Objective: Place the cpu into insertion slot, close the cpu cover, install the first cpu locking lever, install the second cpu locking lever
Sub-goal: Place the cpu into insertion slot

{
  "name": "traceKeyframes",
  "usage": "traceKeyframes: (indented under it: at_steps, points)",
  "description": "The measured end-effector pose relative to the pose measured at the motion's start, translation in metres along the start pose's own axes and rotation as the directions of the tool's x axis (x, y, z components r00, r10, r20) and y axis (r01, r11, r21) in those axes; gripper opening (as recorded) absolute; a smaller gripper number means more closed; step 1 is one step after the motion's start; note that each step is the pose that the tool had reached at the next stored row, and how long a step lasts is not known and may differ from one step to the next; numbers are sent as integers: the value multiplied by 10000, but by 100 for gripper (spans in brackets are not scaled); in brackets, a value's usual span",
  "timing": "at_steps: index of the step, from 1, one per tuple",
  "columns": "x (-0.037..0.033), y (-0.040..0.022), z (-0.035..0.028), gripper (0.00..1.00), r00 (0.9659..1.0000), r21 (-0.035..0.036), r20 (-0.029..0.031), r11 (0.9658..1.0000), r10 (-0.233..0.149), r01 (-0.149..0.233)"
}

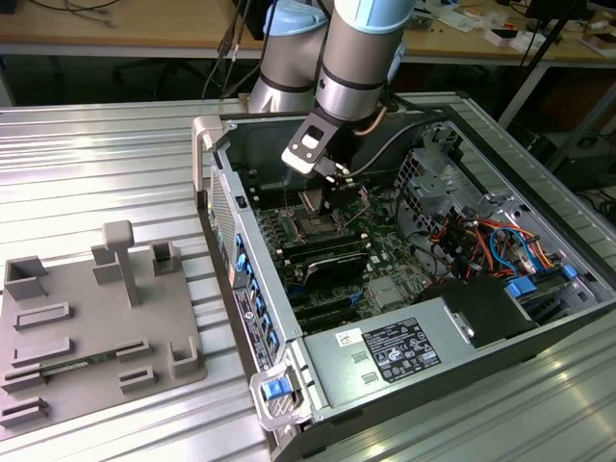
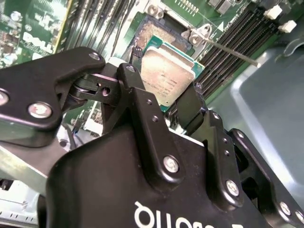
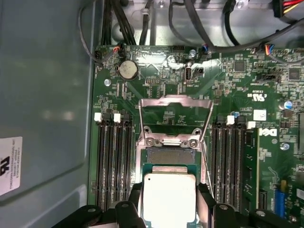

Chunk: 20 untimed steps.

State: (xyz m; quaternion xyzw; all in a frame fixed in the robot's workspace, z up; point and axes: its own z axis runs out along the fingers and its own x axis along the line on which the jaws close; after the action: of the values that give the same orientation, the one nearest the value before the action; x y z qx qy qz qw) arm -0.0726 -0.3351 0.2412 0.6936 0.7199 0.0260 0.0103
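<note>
Black fingers [image 2: 137,104] of the claw [image 2: 164,92] are pinching the cpu [image 3: 168,197] flat by two opposite edges. You are holding it just beside the insertion slot [image 3: 168,154], which is lying dead ahead between the memory slots [image 3: 114,161] of the motherboard [image 3: 156,85], the cpu cover [image 3: 175,102] standing open beyond.

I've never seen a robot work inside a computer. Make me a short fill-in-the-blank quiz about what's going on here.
1. The gripper grips the ____ by two opposite edges.
2. The cpu cover stands ____, so the insertion slot is exposed.
3. Long black memory slots run along ____ sides of the insertion slot.
Missing words: cpu; open; both.
</note>
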Motion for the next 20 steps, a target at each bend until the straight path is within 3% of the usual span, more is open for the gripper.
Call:
traceKeyframes:
  at_steps: [5, 11, 17, 20]
  points:
    - [13, 10, 116, 54, 10000, 1, 1, 10000, 1, -1]
    - [13, 11, 131, 54, 10000, -1, 9, 10000, -1, 1]
    - [13, 3, 264, 54, 10000, 21, 13, 10000, 2, -2]
    - [12, 3, 282, 54, 10000, 42, 72, 10000, 38, -38]
